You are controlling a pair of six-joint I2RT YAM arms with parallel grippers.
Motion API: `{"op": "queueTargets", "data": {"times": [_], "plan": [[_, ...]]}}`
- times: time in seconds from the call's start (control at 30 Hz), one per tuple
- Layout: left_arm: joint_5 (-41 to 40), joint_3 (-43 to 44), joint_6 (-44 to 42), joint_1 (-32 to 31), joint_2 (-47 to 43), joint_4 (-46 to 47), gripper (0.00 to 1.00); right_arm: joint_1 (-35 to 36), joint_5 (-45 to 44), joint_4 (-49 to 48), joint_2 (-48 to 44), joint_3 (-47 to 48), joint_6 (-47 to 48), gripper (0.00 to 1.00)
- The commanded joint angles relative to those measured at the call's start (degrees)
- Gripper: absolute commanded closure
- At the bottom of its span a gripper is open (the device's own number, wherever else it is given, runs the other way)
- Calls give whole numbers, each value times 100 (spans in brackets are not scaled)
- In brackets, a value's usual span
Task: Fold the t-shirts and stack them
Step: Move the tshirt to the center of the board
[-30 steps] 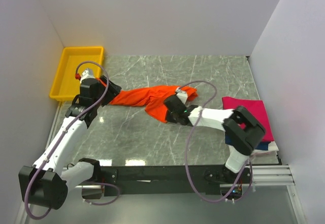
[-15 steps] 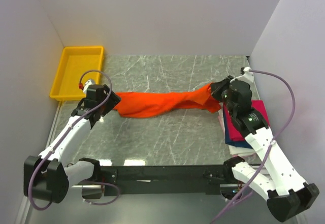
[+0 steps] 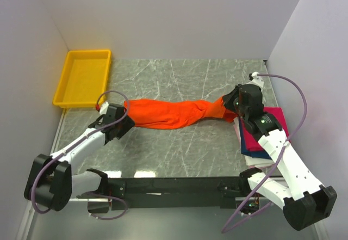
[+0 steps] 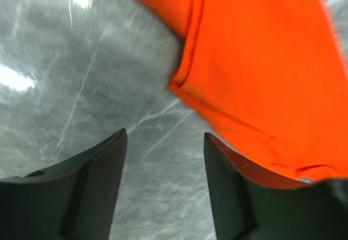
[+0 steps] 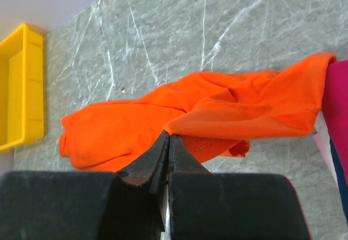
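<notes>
Your right gripper (image 3: 230, 102) is pinched tight on one end of the bright orange cloth t-shirt (image 3: 168, 114), holding it just beside the pile of folded t-shirts (image 3: 271, 125), magenta-pink on top. That looks like a pull to stretch it flat. Your left gripper (image 4: 163, 139) hovers empty with its fingers apart, just short of the other end on the grey marble table (image 3: 179, 77). No labels or writing can be read.

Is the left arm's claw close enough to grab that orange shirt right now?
Probably yes: the left claw stands open right beside the orange shirt's free end, with only bare marble table between them and nothing in the way.
</notes>
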State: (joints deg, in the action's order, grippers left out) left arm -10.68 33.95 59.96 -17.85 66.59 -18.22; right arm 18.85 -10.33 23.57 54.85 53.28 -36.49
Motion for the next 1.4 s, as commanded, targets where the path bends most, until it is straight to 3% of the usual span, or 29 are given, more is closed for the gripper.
{"op": "queueTargets", "data": {"times": [0.0, 0.23, 0.47, 0.57, 0.67, 0.7, 0.73, 0.93, 1.07, 1.27, 1.33, 1.37], "plan": [[-356, -117, 332, -228, 335, 283, 38, -40, 136, -195, 8, 78, 63, 100], [-505, 199, 165, -237, 1207, 731, 55, -57, 128, -169, -53, 43, 80, 100], [-356, 507, 156, -237, 1980, 960, 59, -66, 163, -169, -123, -28, 72, 100], [-391, 560, 138, -237, 2077, 925, 70, -83, 145, -151, -150, -63, 89, 100], [-417, 603, 121, -237, 1964, 794, 87, -110, 145, -142, -185, -81, 116, 100], [-426, 638, 103, -237, 1894, 741, 97, -118, 145, -134, -194, -81, 116, 100], [-444, 656, 77, -237, 1823, 628, 99, -127, 154, -116, -194, -72, 133, 100], [-497, 1060, -230, -158, 743, -181, 99, -347, 163, 59, -282, 121, 291, 100], [-348, 1219, -485, 236, -415, -848, 99, -645, 268, 191, -422, 227, 397, 100], [21, 1053, -758, 545, -1112, -1421, 99, -918, 619, 227, -607, 26, 424, 100], [205, 886, -811, 641, -1165, -1421, 91, -945, 646, 201, -642, -89, 415, 100], [311, 719, -820, 677, -1157, -1395, 73, -962, 655, 192, -651, -202, 415, 100]]}}
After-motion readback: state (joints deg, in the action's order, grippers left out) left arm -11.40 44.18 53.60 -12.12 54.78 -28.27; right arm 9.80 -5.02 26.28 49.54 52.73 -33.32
